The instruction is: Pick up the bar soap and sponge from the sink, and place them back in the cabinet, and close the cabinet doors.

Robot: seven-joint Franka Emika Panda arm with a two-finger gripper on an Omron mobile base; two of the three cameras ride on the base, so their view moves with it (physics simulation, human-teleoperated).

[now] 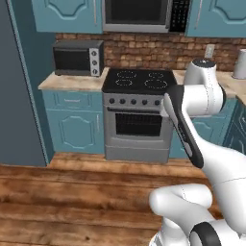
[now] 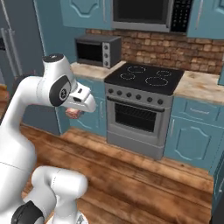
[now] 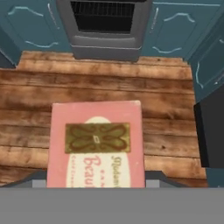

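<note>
Above the wooden floor (image 3: 109, 87), in front of the oven (image 2: 140, 118), the end effector (image 3: 96, 181) is closed on the bar soap (image 3: 96, 144), whose pink face with a gold emblem and printed script sits square between the finger tips. From the right base view the soap (image 2: 74, 113) is a small pinkish patch under the white hand, carried clear of everything and well above the floor.

The step in hand looks like the carry to the cabinet, which these pictures do not show; the sink and sponge are likewise elsewhere. To do it well, I would keep the grip just as tight as it is, since a smooth block can slide out if the jaws ease. Holding the hand level and moving the base smoothly should stop the soap from tipping.

The arm is folded near the teal cupboards (image 1: 74, 122) and the worktop (image 1: 72, 82) with the toaster oven (image 1: 77, 57), so turns ought to be wide enough to miss those corners. On arrival, the soap should go well onto the shelf before letting go, leaving room for the sponge and for the doors to shut.
</note>
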